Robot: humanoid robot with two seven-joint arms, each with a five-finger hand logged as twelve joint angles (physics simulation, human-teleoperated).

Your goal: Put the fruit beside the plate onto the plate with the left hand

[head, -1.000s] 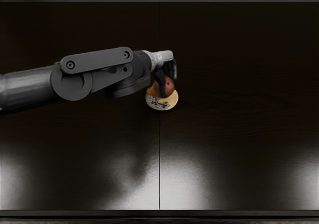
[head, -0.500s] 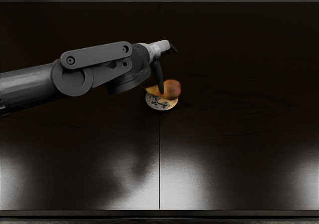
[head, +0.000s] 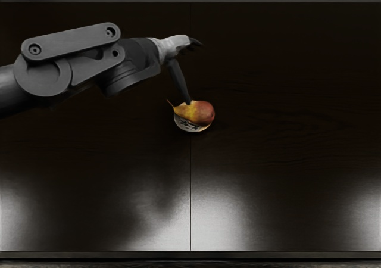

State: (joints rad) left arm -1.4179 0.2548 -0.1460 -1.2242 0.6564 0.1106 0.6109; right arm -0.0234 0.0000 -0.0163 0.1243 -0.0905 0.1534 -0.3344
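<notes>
A red and yellow pear [head: 197, 110] lies on its side on a small patterned plate [head: 189, 124] near the middle of the dark table. My left hand [head: 182, 65] hangs above and to the left of it, open and holding nothing. One dark finger [head: 180, 84] points down toward the pear's stem end, and I cannot tell whether it touches. The left arm comes in from the left edge. The right arm does not show.
The dark table [head: 286, 161] has a thin seam [head: 190, 196] running front to back under the plate. Pale reflections lie along the front part of the table.
The left hand has let go of the pear and pulled back up and to the left. The pear now lies on the plate.
</notes>
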